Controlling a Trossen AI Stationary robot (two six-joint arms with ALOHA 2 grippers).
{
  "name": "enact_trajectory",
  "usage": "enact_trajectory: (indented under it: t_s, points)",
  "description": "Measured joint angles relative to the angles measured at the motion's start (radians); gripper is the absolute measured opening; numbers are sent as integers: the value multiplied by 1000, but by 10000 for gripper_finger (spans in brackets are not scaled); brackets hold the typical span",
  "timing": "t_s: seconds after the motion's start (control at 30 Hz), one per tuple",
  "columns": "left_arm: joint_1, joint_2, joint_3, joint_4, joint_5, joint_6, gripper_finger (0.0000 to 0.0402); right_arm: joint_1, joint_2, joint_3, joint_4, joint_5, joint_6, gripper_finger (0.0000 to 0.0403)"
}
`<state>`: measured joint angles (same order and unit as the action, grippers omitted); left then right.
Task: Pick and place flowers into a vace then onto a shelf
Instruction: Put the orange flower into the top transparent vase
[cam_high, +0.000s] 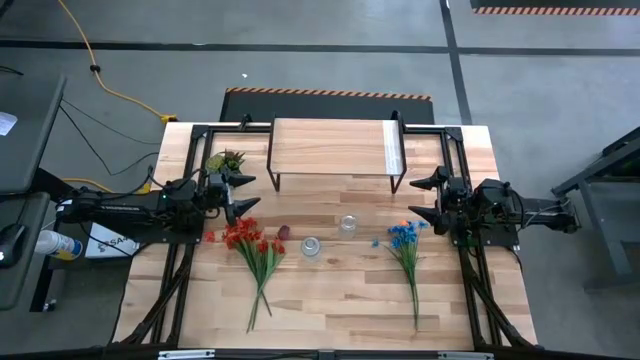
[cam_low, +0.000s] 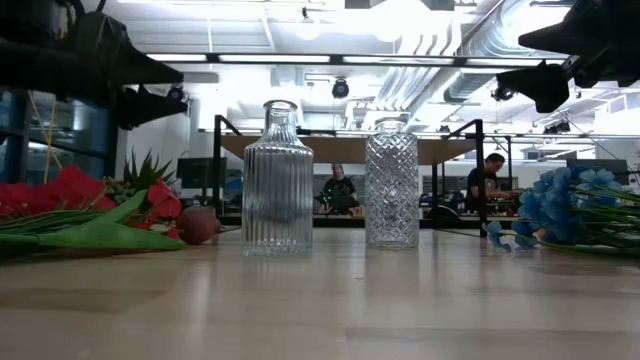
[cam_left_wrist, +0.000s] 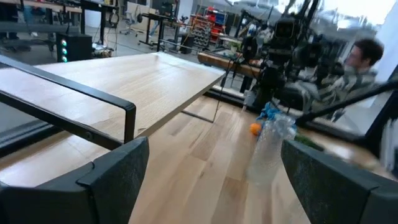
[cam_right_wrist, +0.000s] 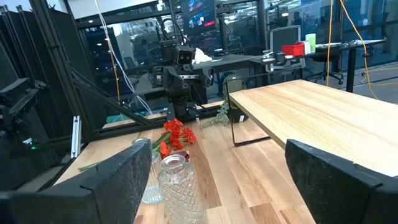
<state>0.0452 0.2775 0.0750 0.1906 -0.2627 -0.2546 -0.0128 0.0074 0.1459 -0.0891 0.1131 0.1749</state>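
A: 2 pincers wide apart and holding nothing, that's me right now. My left gripper (cam_high: 243, 192) hangs over the table's left side, my right gripper (cam_high: 432, 198) over the right side.

B: Nearest job?

A: Going near to far from my left one: the red bunch (cam_high: 250, 243) lies just beside and below it, blooms toward my fingers, stems running away toward the table's front edge. Its long axis runs nearly front to back, slightly slanted.

B: So left arm takes red?

A: My call, yes. It's plainly nearer. The blue bunch (cam_high: 406, 240) lies just as close to my right pincer, stem also pointing to the front.

B: And further off?

A: 2 glass vases (cam_high: 311, 246) stand between the bunches, well clear of both pincers. Beyond them, the shelf (cam_high: 330, 147) sits at the back.
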Motion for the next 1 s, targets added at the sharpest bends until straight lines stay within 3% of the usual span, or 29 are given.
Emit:
enact_trajectory:
  t_s: [0.27, 0.53, 0.77, 1.0]
  points:
    - [0, 0, 0, 208, 1, -205, 399, 0, 0, 0, 73, 0, 23, 358]
    - [0, 0, 0, 419, 1, -226, 399, 0, 0, 0, 513, 27, 134, 358]
    - [0, -1, 0, 472, -16, -238, 399, 0, 0, 0, 692, 16, 95, 358]
    - [0, 0, 0, 480, -40, -364, 399, 0, 0, 0, 767, 55, 87, 358]
